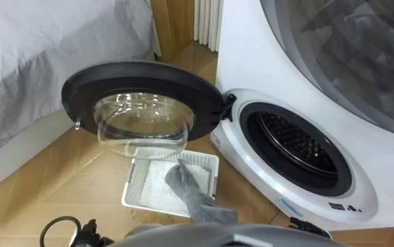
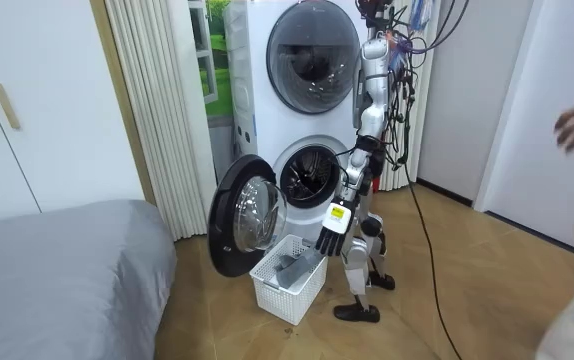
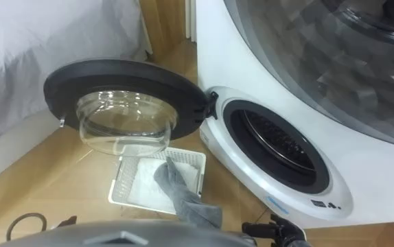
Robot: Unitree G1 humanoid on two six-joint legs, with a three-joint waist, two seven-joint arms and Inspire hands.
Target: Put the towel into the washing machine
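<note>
Nearest us, the crumpled grey cloth towel point(image 1: 195, 195) lies in the white slatted plastic basket point(image 1: 138, 192) on the wooden floor point(image 1: 60, 185), one end draped over the basket's near rim. Beyond it we note the round black-rimmed glass door point(image 1: 138, 113) of the white front-loading washing machine point(image 1: 389, 171), swung open to the left, with the dark drum point(image 1: 296, 140) exposed. Left hand point(image 2: 332, 240) hangs just above the basket's corner, fingers slack, grasping nothing. Right hand point(image 3: 279, 234) at the lower edge: fingers open
</note>
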